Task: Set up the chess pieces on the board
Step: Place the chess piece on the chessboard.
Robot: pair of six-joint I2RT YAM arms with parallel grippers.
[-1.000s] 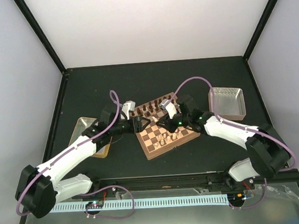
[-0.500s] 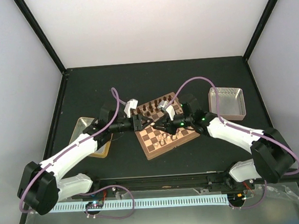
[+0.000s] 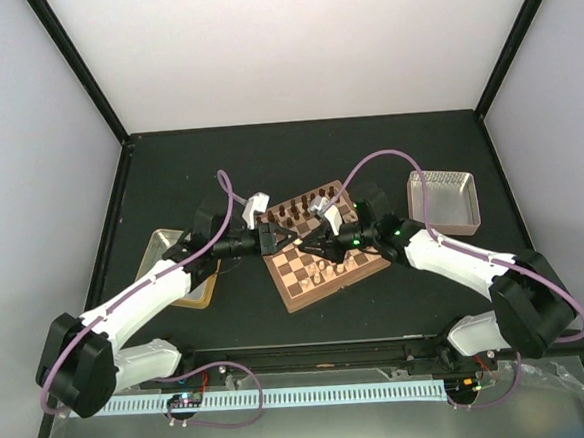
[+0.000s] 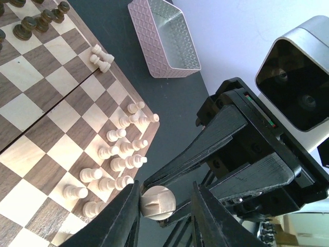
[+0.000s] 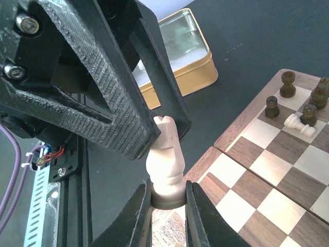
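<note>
Cream knight (image 5: 165,154) lies tipped over in my right gripper (image 5: 168,201), the jaws clamped on its base, high above the board (image 3: 307,286). My left gripper (image 4: 165,193) straddles the same knight, jaws apart, a gap showing on one side. Other cream pieces (image 4: 121,164) stand on the board.

One board (image 3: 298,279), two trays (image 3: 444,203) (image 3: 162,246)
</note>
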